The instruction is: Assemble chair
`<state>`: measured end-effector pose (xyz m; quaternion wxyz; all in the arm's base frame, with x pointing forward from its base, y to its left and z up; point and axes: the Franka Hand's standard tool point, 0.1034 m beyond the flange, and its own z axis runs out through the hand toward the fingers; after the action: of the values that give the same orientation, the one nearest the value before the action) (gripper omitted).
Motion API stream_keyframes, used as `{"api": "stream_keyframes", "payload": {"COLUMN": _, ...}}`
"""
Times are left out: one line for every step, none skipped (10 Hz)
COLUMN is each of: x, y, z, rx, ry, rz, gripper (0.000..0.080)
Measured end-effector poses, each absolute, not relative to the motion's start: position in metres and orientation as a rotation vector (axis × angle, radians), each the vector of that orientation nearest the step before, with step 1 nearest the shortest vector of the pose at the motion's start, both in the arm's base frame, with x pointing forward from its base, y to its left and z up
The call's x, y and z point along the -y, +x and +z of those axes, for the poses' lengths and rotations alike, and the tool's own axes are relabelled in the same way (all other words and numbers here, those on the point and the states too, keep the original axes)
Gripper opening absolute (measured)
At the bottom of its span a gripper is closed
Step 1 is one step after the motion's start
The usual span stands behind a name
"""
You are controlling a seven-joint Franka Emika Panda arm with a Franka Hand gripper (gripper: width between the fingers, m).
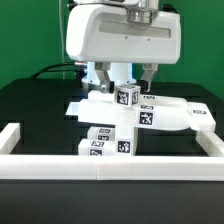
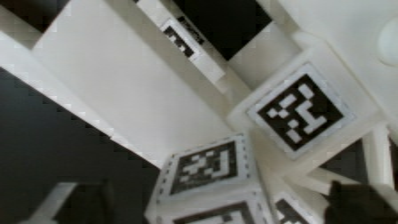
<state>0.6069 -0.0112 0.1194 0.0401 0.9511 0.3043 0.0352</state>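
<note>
White border rail (image 1: 110,165) sits closest to us. Behind it we see the chair parts (image 1: 135,118) on the black bench (image 1: 30,105). Our end effector (image 1: 126,82) hangs spread above a small cube (image 1: 127,97).

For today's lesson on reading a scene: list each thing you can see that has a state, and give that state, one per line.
hand: above the chair parts, fingers apart, nothing visibly held.
small cube: upright on top of the stacked parts, just below the hand.
chair parts: white tagged slabs piled together on the black table, not a finished chair.
border rail: lying along the table's front edge.
</note>
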Motion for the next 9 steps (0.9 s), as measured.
{"api": "stream_keyframes", "payload": {"x": 0.0122, "y": 0.6067, "z": 0.1191, "rx": -0.930, "ry": 2.915, "rz": 0.107, "gripper": 0.0383}}
{"api": "stream_keyframes", "payload": {"x": 0.0125, "y": 0.6067, "z": 0.1190, "rx": -0.929, "ry": 2.915, "rz": 0.106, "gripper": 0.0285}}
{"api": "stream_keyframes", "payload": {"x": 0.0126, "y": 0.6067, "z": 0.1190, "rx": -0.919, "ry": 2.918, "rz": 0.107, "gripper": 0.0285}}
{"api": "stream_keyframes", "payload": {"x": 0.0128, "y": 0.6066, "z": 0.1190, "rx": -0.883, "ry": 2.930, "rz": 0.108, "gripper": 0.0285}}
{"api": "stream_keyframes", "payload": {"x": 0.0130, "y": 0.6066, "z": 0.1190, "rx": -0.880, "ry": 2.931, "rz": 0.108, "gripper": 0.0285}}
{"api": "stream_keyframes", "payload": {"x": 0.0139, "y": 0.6065, "z": 0.1189, "rx": -0.770, "ry": 2.965, "rz": 0.112, "gripper": 0.0285}}
{"api": "stream_keyframes", "payload": {"x": 0.0174, "y": 0.6063, "z": 0.1189, "rx": -0.643, "ry": 2.997, "rz": 0.116, "gripper": 0.0285}}
{"api": "stream_keyframes", "payload": {"x": 0.0181, "y": 0.6060, "z": 0.1187, "rx": -0.505, "ry": 3.027, "rz": 0.121, "gripper": 0.0285}}
{"api": "stream_keyframes", "payload": {"x": 0.0178, "y": 0.6059, "z": 0.1185, "rx": -0.373, "ry": 3.051, "rz": 0.126, "gripper": 0.0285}}
